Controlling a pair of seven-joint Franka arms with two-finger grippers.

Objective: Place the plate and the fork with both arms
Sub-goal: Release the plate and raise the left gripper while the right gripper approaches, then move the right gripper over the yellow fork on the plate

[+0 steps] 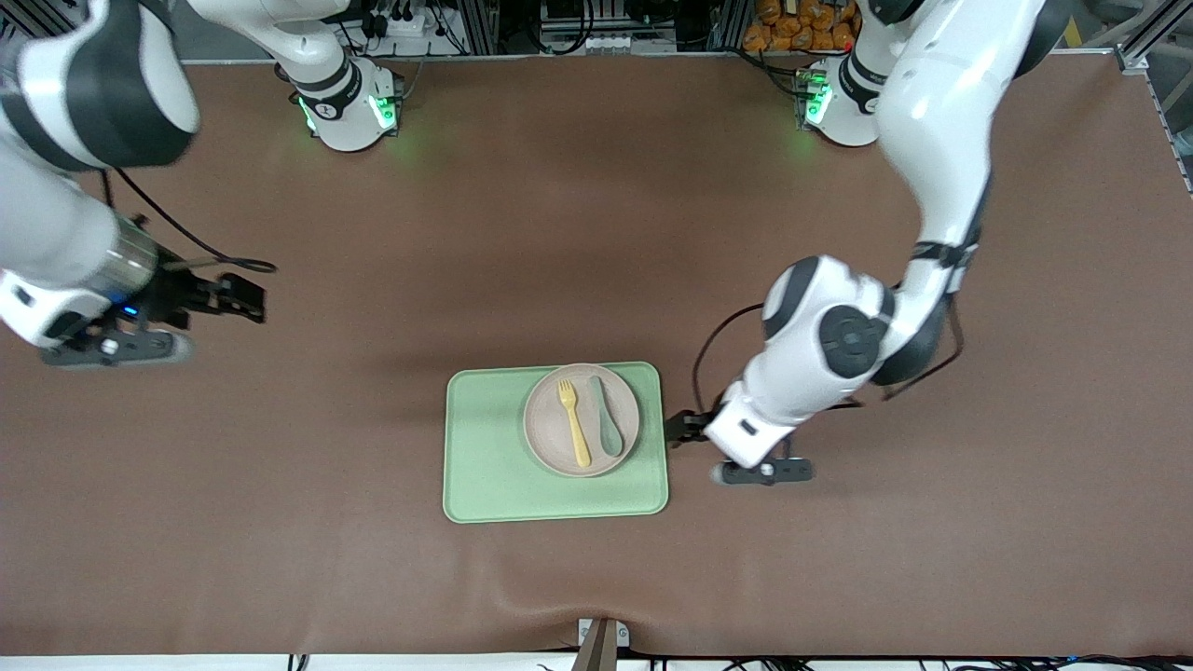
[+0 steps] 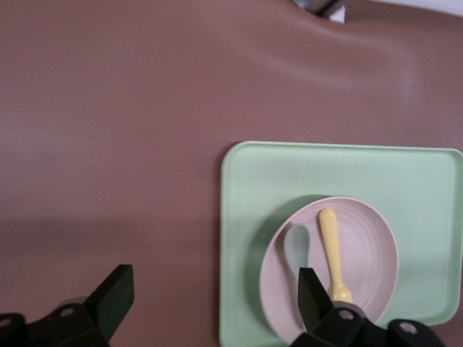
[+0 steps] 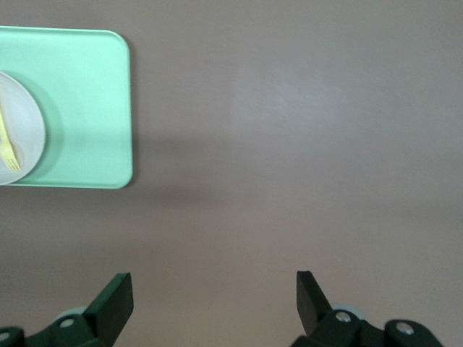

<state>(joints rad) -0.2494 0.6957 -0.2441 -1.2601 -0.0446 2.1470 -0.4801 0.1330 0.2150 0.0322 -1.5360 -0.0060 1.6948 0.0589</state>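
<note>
The off-white plate [image 1: 581,419] lies on the pale green tray [image 1: 494,466], at the tray's end toward the left arm. The yellow fork [image 1: 574,424] and a grey-green spoon [image 1: 607,417] lie side by side in the plate. My left gripper [image 1: 682,431] is open and empty, well above the table just beside the tray's edge. In the left wrist view [image 2: 215,300] the plate [image 2: 369,246], fork [image 2: 331,253] and spoon [image 2: 296,249] show close by. My right gripper [image 1: 244,300] is open and empty, over bare table toward the right arm's end [image 3: 215,300].
The brown table mat [image 1: 596,233] surrounds the tray. The right wrist view shows the tray [image 3: 87,108] with part of the plate [image 3: 25,130] and the fork [image 3: 9,144] at its edge. The arm bases stand along the table's edge farthest from the front camera.
</note>
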